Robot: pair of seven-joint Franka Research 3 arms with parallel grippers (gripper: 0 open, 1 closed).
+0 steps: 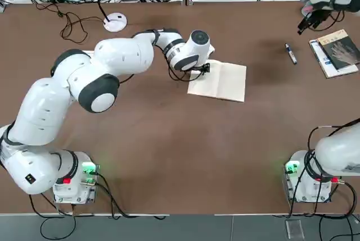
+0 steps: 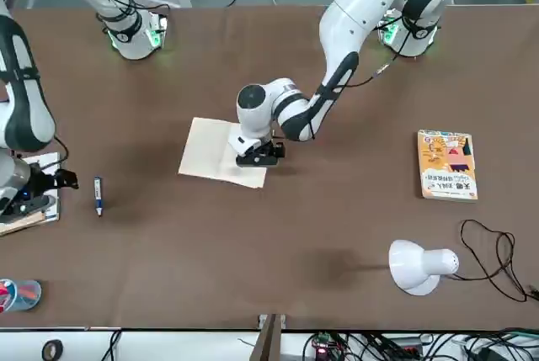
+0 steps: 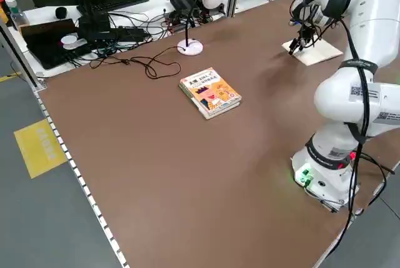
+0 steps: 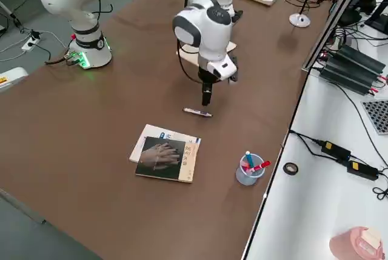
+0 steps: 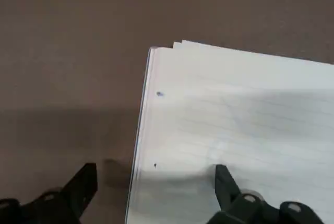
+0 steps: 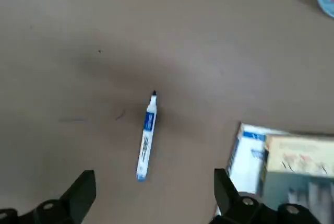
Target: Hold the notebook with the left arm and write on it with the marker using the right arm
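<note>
Two robot arms reach over a brown table [image 1: 169, 151], an open notebook [image 1: 226, 81] under one and a marker [image 6: 147, 139] near the other.

The left gripper [image 1: 203, 68], its fingers wide apart with nothing gripped, is at the edge of the cream-paged notebook, which lies in front of the left arm. Beyond the notebook, on the right arm's side, the hand-photo book [image 4: 161, 158] overlaps a white book [image 4: 176, 134]. An orange illustrated book [image 2: 447, 165] lies on the left arm's side of the table. A clear bluish cup [image 4: 247, 174] near the table's far edge holds pens [image 4: 259, 166], one red and one blue-capped among them. The white-and-blue marker lies on the tabletop between notebook and books; above and near it hovers the right gripper [image 1: 308, 26], spread fully open and empty.
</note>
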